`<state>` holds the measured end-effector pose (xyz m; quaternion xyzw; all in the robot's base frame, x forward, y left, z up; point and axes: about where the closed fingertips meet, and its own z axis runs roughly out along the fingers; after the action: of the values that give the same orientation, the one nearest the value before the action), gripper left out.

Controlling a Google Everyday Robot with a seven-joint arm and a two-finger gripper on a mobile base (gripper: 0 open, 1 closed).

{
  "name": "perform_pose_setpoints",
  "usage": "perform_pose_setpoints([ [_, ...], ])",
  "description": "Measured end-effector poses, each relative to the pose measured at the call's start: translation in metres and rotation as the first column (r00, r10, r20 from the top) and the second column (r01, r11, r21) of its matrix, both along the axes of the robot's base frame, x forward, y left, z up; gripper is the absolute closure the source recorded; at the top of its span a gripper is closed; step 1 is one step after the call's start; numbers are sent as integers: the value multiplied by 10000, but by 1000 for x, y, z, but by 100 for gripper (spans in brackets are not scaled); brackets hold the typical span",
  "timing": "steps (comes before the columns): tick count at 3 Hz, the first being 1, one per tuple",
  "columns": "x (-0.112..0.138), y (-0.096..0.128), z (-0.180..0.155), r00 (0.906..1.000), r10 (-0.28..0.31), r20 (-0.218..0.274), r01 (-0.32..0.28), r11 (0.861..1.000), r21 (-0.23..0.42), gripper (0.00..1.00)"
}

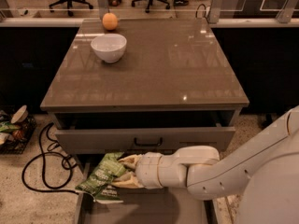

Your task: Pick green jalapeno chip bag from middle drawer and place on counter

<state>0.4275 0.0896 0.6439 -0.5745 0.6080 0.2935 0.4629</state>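
The green jalapeno chip bag (103, 174) hangs in my gripper (125, 171) at the bottom left of the camera view. It is lifted above the open middle drawer (140, 210), over the drawer's left wall. My gripper is shut on the bag's right end, and the white arm reaches in from the lower right. The glossy grey-brown counter (163, 64) lies above and behind, well clear of the bag.
A white bowl (108, 47) and an orange fruit (110, 21) sit at the counter's back left. The drawer with the black loop handle (145, 139) stands partly open just above the bag. Black cables (42, 164) and a basket of snacks (13, 129) lie on the floor at left.
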Motion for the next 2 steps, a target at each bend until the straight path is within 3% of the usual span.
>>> perform_pose_setpoints([
  [1, 4, 5, 8, 9999, 64, 101, -66, 9998, 165, 100],
  [2, 19, 23, 40, 9976, 412, 563, -457, 9957, 808, 100],
])
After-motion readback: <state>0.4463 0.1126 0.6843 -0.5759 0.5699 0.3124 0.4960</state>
